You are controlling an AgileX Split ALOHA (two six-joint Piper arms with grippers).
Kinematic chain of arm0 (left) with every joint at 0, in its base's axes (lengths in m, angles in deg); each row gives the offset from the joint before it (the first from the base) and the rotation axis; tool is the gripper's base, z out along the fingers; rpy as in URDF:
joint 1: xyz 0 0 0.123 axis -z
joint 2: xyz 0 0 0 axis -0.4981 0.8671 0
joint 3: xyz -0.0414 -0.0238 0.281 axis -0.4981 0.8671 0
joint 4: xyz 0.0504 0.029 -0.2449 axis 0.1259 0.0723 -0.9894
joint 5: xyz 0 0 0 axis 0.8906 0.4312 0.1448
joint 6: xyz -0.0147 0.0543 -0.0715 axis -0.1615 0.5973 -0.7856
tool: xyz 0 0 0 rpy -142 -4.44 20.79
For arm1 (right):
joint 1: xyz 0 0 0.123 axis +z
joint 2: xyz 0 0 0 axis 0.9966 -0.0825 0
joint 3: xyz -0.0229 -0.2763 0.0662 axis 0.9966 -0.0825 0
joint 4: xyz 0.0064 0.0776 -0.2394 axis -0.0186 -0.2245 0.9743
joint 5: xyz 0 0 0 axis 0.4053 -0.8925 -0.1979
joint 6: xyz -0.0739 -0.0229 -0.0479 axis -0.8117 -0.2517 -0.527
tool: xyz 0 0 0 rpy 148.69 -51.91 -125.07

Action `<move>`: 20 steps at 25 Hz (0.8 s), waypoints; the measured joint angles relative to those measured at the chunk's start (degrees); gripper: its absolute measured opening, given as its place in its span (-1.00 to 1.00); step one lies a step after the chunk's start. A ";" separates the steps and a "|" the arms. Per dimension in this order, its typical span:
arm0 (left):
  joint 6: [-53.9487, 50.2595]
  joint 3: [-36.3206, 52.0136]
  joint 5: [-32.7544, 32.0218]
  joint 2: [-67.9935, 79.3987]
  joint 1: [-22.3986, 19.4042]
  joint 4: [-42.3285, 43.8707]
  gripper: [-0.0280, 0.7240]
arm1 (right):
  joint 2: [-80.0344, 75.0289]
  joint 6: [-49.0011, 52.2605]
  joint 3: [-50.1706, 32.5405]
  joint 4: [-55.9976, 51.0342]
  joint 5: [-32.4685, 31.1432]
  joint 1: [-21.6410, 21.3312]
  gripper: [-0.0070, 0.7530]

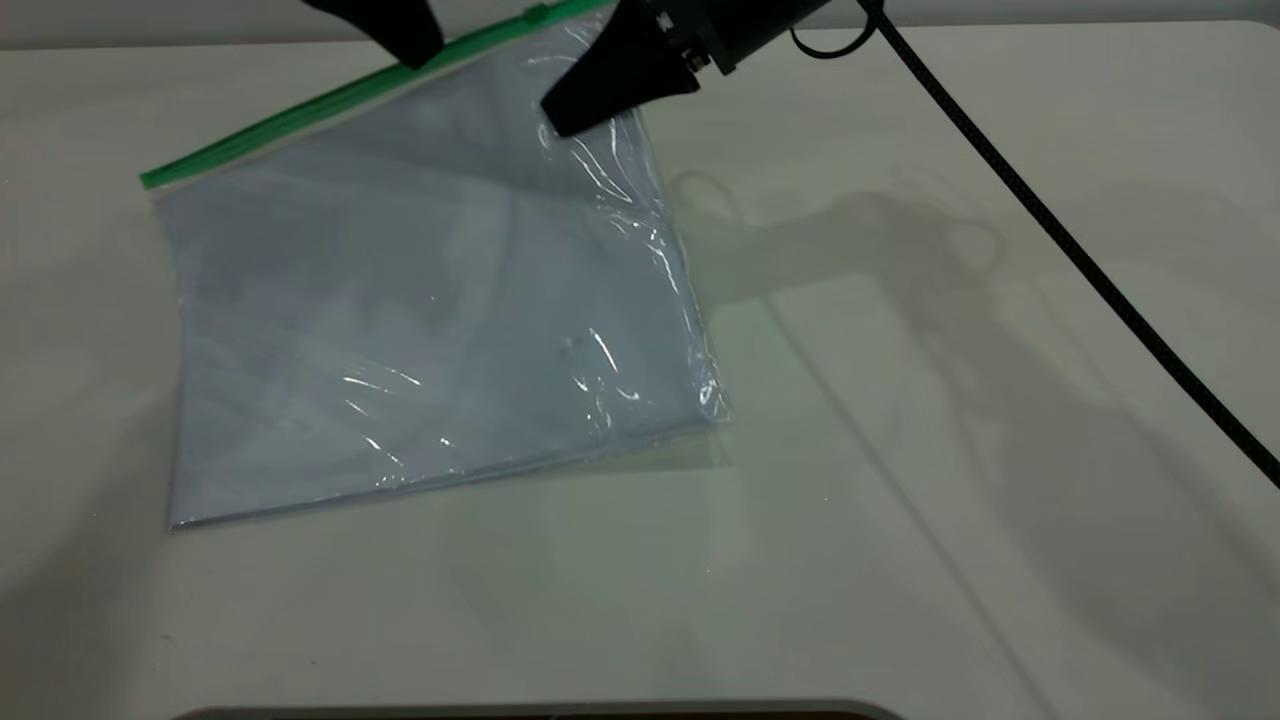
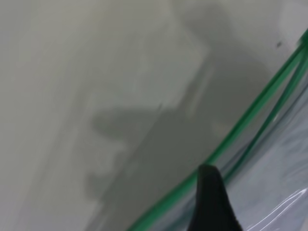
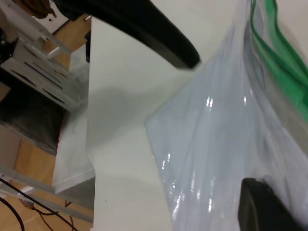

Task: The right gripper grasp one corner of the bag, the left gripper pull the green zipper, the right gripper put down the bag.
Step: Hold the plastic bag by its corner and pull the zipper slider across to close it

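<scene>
The bag (image 1: 420, 320) lies on the white table, its far right corner raised. The green zipper (image 1: 300, 108) runs along its far edge, with the slider tab (image 1: 536, 13) near the right end. My right gripper (image 1: 562, 118) is shut on that raised corner. In the right wrist view one jaw (image 3: 245, 185) presses the bag (image 3: 216, 144), and the green strips (image 3: 284, 72) stand apart. My left gripper (image 1: 415, 55) is above the zipper, left of the slider. In the left wrist view its jaw (image 2: 207, 168) hangs above the zipper (image 2: 240, 127) beside the bag (image 2: 284, 159).
The right arm's black cable (image 1: 1050, 230) crosses the table's right half (image 1: 950, 500) above the surface. A dark rim (image 1: 540, 712) lines the front edge. Metal shelving (image 3: 33, 72) stands past the table's edge in the right wrist view.
</scene>
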 joint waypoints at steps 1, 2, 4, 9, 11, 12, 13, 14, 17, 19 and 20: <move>1.46 0.00 -0.16 0.00 0.04 -1.37 0.54 | 0.00 -0.93 0.02 -0.13 0.00 0.39 -0.88; 3.34 0.00 -0.30 0.00 0.04 -2.94 0.54 | 0.00 -1.62 0.02 -0.13 0.15 0.85 -0.88; 7.02 0.00 -1.01 0.00 0.04 -5.34 0.54 | 0.00 -2.88 0.02 0.06 0.15 1.85 -0.88; 13.37 0.00 -2.44 0.00 0.04 -6.88 0.54 | 0.00 -4.29 0.02 0.38 0.15 3.95 -0.88; 14.05 0.00 -3.06 0.00 0.04 -6.88 0.54 | 0.00 -4.50 0.02 0.50 0.15 4.37 -0.88; 14.12 0.00 -3.28 0.00 0.04 -6.88 0.54 | 0.00 -4.51 0.02 0.50 0.15 4.37 -0.88; 14.22 0.00 -3.43 0.00 0.04 -6.88 0.54 | 0.00 -4.51 0.02 0.50 0.15 4.37 -0.88; 14.35 0.00 -3.59 0.14 0.04 -6.93 0.54 | 0.00 -4.56 0.02 0.50 0.15 4.37 -0.88; 14.36 -0.08 -3.79 1.19 0.04 -7.02 0.54 | 0.00 -4.56 0.02 0.50 0.15 4.37 -0.88; 14.85 -0.08 -3.81 2.00 0.04 -7.02 0.53 | 0.00 -4.56 0.02 0.50 0.15 4.37 -0.88; 15.28 -0.08 -3.81 2.24 0.04 -7.02 0.52 | 0.00 -4.63 0.02 0.50 0.15 4.37 -0.88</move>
